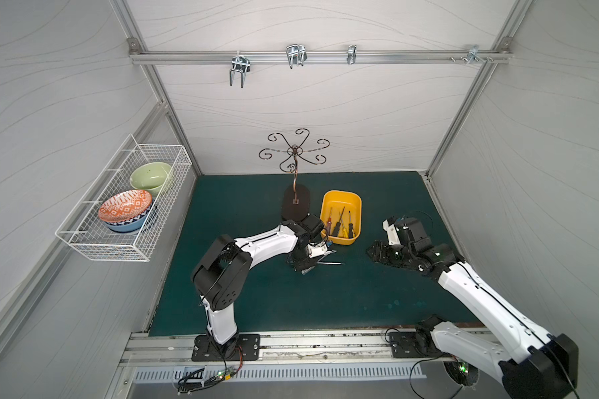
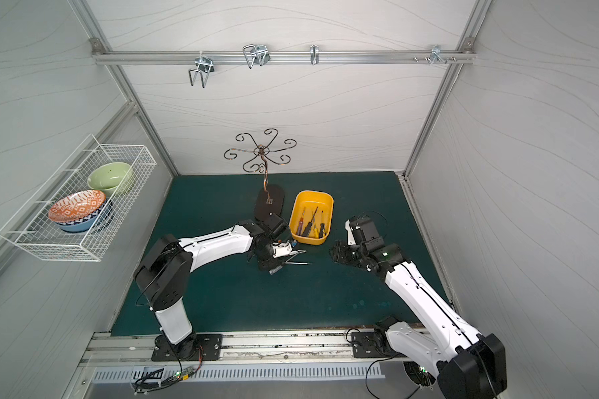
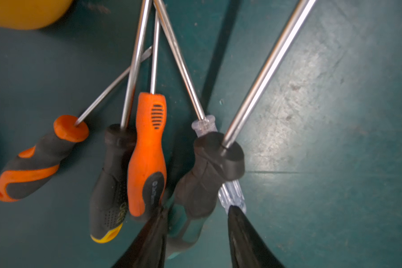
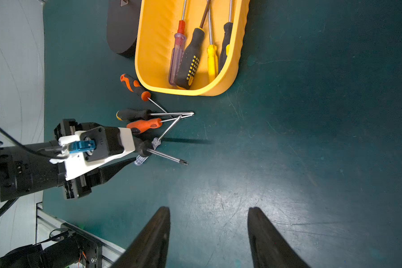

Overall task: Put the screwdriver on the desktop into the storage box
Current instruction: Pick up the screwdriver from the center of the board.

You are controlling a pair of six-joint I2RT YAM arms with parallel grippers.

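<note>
The right gripper (image 4: 209,210) is hovering over the worktop (image 4: 311,139), jaws wide and empty. The left gripper (image 3: 197,208) is pinching the black-handled screwdriver (image 3: 218,160), tilting it off the worktop beside four loose screwdrivers (image 3: 146,150); beyond, the storage box (image 4: 153,46) is holding four more

The counter (image 4: 311,139) is matt and scuffed. The box (image 4: 238,41) is smooth plastic. The screwdriver (image 3: 214,162) has a shiny metal shaft and a matt, rubbery handle.
</note>
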